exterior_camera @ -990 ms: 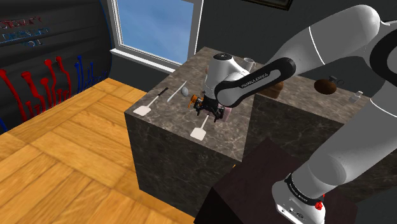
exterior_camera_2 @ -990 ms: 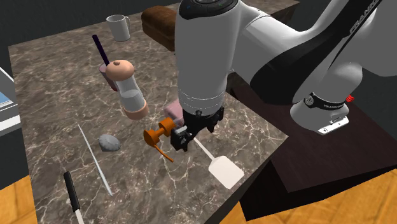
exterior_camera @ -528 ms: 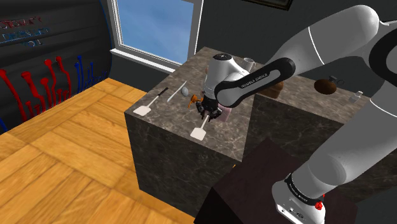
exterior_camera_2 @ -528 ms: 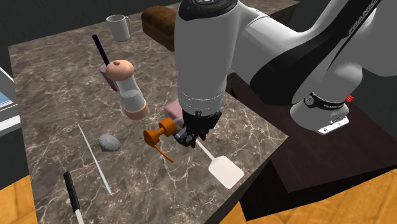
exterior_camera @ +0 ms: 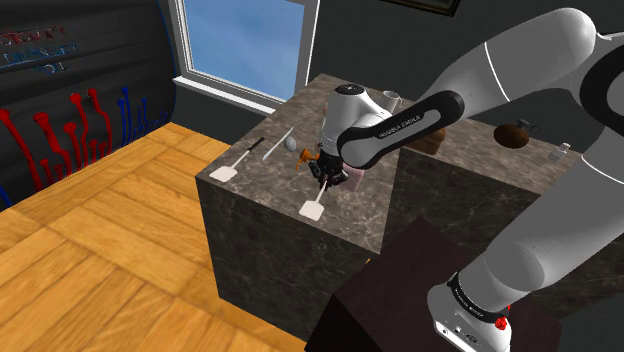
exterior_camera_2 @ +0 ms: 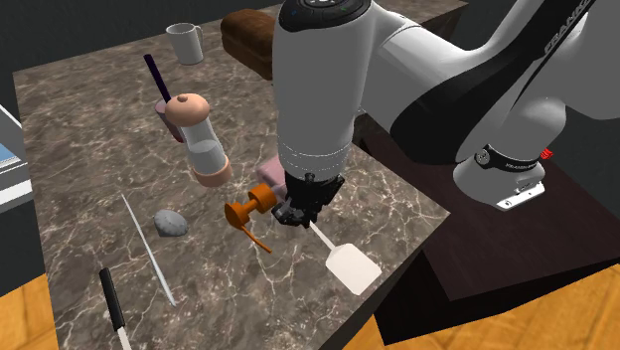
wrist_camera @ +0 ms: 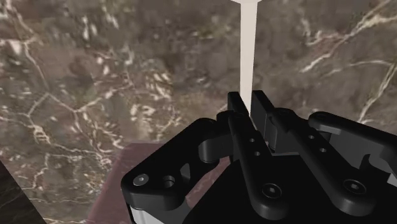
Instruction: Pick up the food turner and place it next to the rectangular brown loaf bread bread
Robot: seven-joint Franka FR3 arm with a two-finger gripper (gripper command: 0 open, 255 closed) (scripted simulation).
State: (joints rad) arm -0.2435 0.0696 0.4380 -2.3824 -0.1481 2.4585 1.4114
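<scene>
Shoulder view: the claw [exterior_camera: 322, 176] is low over the surface [exterior_camera: 270, 185], the food turner [exterior_camera: 313, 208] blade at its 6 o'clock. Second exterior view: the loaf [exterior_camera_2: 248, 35] lies at 11 o'clock, an orange dispenser [exterior_camera_2: 253, 202] at 9 (easily knocked). Wrist view: the claw pinches the thin handle; it may pivot or slip.
</scene>
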